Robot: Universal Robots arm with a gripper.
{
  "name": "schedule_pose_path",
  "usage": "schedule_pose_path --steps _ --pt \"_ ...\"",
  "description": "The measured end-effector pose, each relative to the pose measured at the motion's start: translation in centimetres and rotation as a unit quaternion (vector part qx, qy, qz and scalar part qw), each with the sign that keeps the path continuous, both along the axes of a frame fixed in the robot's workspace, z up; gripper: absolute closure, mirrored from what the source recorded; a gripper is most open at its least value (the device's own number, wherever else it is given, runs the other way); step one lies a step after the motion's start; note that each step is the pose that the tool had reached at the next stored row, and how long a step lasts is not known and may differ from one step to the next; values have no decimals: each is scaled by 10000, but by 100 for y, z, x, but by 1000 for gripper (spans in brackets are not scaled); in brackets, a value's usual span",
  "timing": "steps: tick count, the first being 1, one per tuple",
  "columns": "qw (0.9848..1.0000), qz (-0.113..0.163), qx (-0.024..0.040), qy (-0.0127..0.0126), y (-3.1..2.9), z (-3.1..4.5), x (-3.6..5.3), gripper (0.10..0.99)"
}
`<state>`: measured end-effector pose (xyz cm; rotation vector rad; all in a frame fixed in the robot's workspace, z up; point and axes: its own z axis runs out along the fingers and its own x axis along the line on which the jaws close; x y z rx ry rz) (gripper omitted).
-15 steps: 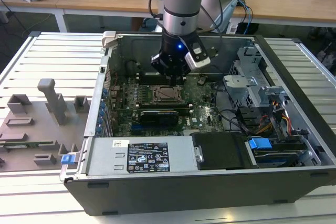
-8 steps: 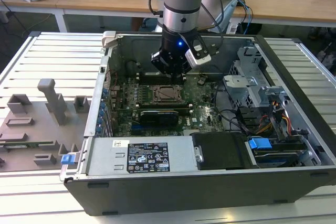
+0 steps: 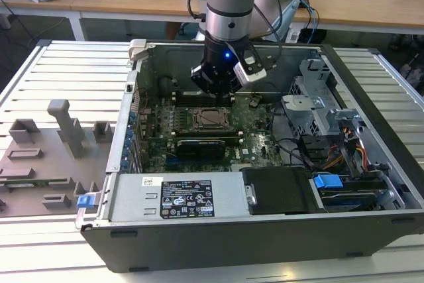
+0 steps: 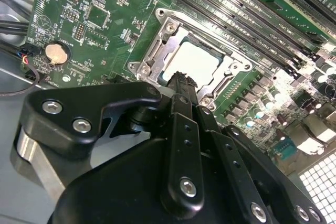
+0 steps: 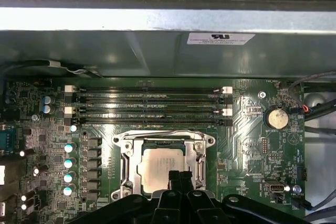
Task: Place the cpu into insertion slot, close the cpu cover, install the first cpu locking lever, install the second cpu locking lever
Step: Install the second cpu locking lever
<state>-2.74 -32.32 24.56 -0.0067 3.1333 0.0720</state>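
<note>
The jaws are pressing together with nothing between them, the gripper (image 5: 179, 178) hanging just above the near edge of the cpu (image 5: 164, 167); in the second wrist view the fingertips (image 4: 180, 81) are covering that same edge of the chip (image 4: 195, 62). The cpu is lying flat inside the insertion slot (image 5: 164, 169), its pale metal top showing through the square window of the cpu cover (image 5: 126, 153), which is lying down over the socket in both wrist views. Beyond the socket, long black memory slots (image 5: 149, 106) are running side by side, and a round coin battery (image 5: 277, 118) is sitting off to one side on the green motherboard (image 5: 247, 145). In the exterior view the arm (image 3: 228, 11) is reaching down into the open computer case (image 3: 371, 164), which is resting on a slatted bench (image 3: 66, 71); the power supply (image 3: 175, 197) and a tangle of cables (image 3: 298, 144) are crowding the board's edges, and grey fixture blocks (image 3: 66, 124) are standing at the exterior view's left.
</note>
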Motion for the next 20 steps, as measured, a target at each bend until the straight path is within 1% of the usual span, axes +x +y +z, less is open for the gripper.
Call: schedule_pose_path --steps 2,3,5,6,7,8,9,10,11,13,15,16,17,19,20 --pt "10000 0 0 -1 -14 0 0 980" --pt "10000 0 0 0 -45 0 0 980" --pt "10000 -1 0 0 -139 -1 0 980" --pt "10000 -1 0 0 -166 -1 0 980" --pt "10000 -1 1 0 -217 -3 0 980" --pt "10000 0 18 -1 -319 -9 0 980" --pt "10000 -1 48 -1 -399 -12 -1 980" --pt "10000 -1 99 0 -453 -16 -8 980" --pt "9999 0 134 0 -469 -18 -12 980" --pt "9996 0 283 0 -518 -24 -30 980" --pt "9992 -1 394 -1 -552 -27 -46 980" --pt "9988 -2 493 -1 -592 -35 -73 980" --pt "9985 -1 545 0 -612 -41 -111 980" --pt "9982 0 593 -1 -632 -53 -173 980" --pt "9982 0 606 -1 -646 -83 -248 980"
